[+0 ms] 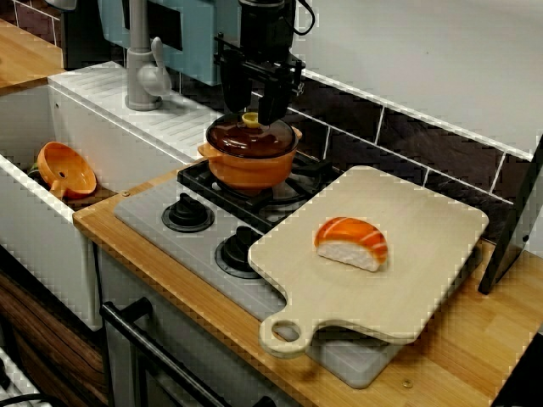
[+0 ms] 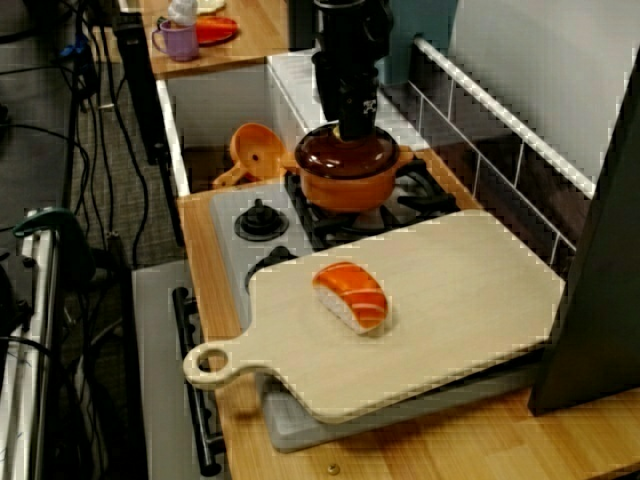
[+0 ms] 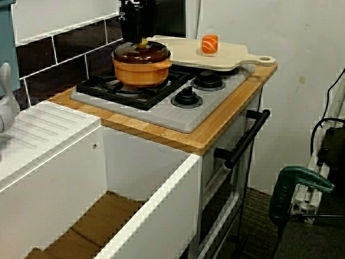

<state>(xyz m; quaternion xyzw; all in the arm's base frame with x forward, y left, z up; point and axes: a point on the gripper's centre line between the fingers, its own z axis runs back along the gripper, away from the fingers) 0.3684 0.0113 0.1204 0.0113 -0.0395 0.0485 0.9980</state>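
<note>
While gripper (image 1: 254, 110) hangs, jaws apart, astride lid knob (image 1: 251, 119), I judge off-centre squeeze could slip, tilting lid (image 1: 242, 138) on orange pot (image 1: 252, 171).

The wooden counter (image 1: 475, 339) carries a grey hob (image 1: 140, 208).

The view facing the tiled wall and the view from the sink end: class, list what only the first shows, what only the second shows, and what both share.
Only the view facing the tiled wall shows an orange funnel lying in the sink. Only the view from the sink end shows a green power tool low on the right. Both show the gripper straddling the knob of the lid on the orange pot, which stands on the hob, and a sushi piece on the board.
</note>
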